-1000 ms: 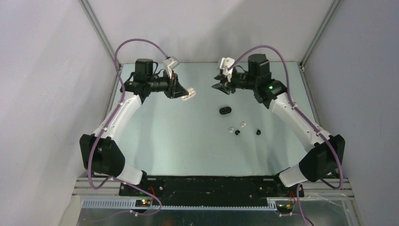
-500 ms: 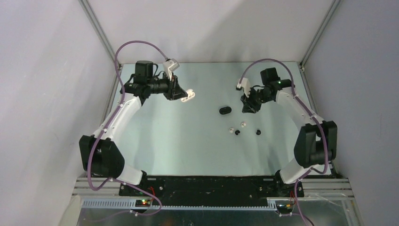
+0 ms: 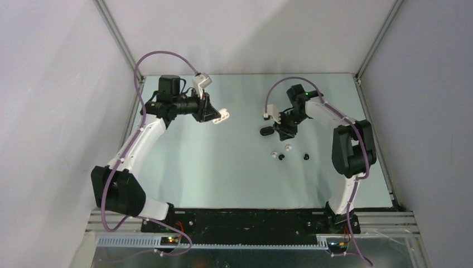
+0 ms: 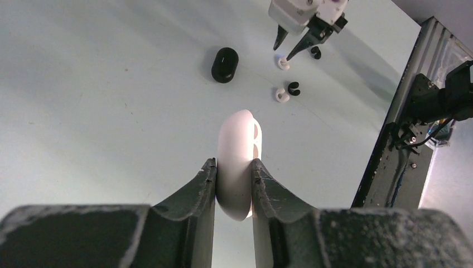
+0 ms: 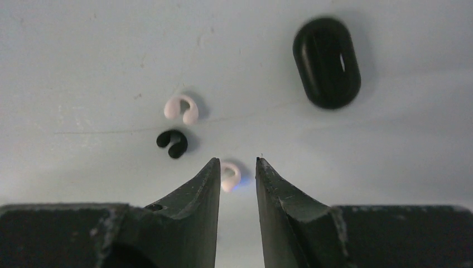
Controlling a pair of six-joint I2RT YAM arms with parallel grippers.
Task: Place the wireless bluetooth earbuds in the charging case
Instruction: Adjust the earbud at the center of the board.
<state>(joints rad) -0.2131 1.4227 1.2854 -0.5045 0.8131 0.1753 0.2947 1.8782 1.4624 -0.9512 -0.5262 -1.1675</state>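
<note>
My left gripper is shut on the white charging case and holds it edge-up above the table at the back left; the case sticks out past the fingertips. The black charging case lies on the table near the middle. My right gripper hangs right beside it, open, pointing down. One white earbud shows in the gap between its tips, on the table below. Another white earbud and a black one lie to the left. A second black earbud sits to the right.
The pale green table is walled by grey panels at the back and both sides. The black base rail runs along the near edge. In the left wrist view the right gripper's fingers point down over a white earbud.
My right arm has swung from the back of the table forward and slightly right, coming down over the earbuds beside the black case. The left gripper keeps its hold on the white case, hardly moving.
</note>
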